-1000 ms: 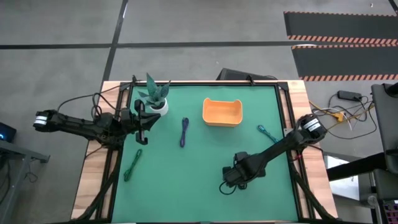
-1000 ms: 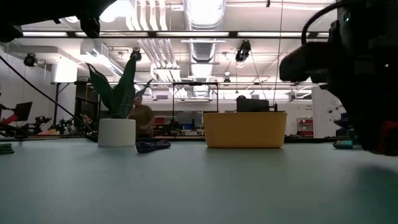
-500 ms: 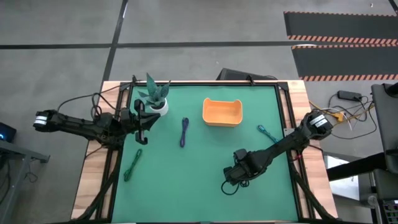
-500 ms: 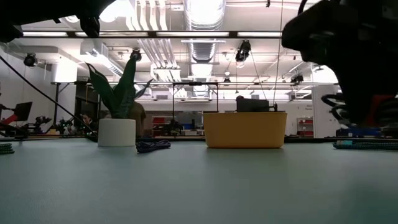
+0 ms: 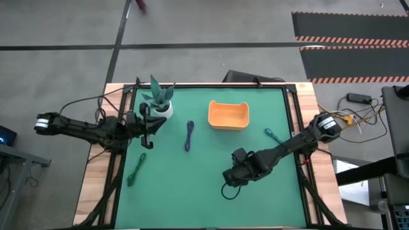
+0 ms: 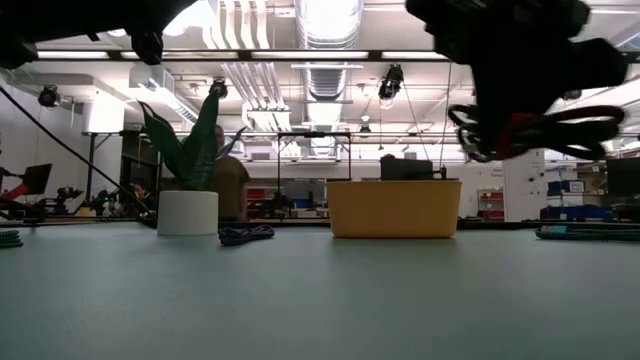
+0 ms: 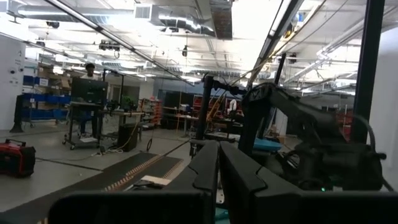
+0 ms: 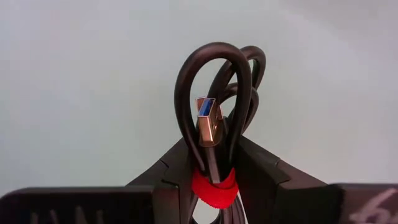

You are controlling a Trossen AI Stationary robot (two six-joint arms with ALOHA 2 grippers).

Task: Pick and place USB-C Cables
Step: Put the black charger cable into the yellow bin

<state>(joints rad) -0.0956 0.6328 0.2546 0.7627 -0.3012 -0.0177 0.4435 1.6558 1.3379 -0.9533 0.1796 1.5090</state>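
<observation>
Fingers of the right gripper (image 8: 211, 186) are closed on the black coiled cable bundle with the red strap (image 8: 214, 134), pinching it at the strap so its loops and a metal plug stand out past the fingertips. A second ago this gripper sat low against the green table mat (image 5: 192, 185) near the right front; half a second ago it was beginning to come up, and now the low view shows the bundle (image 6: 525, 130) hanging clear above the mat, with the arm reaching further toward the table's middle in the high view (image 5: 233, 176). The pick appears done, and what I judge remains for this cable is the carry to the orange plastic tray (image 5: 228, 115) at the far centre.

The other three bundles have not moved: the dark blue cable bundle (image 5: 189, 135) lies just left of the tray, the teal cable bundle (image 5: 274, 137) lies near the mat's right edge, and the green cable bundle (image 5: 136, 169) lies near the left front.

The left gripper (image 5: 146, 125) has held its place at the far left beside the white-potted green plant (image 5: 158, 99), its fingers pressed together on nothing in its wrist view (image 7: 219, 168).
</observation>
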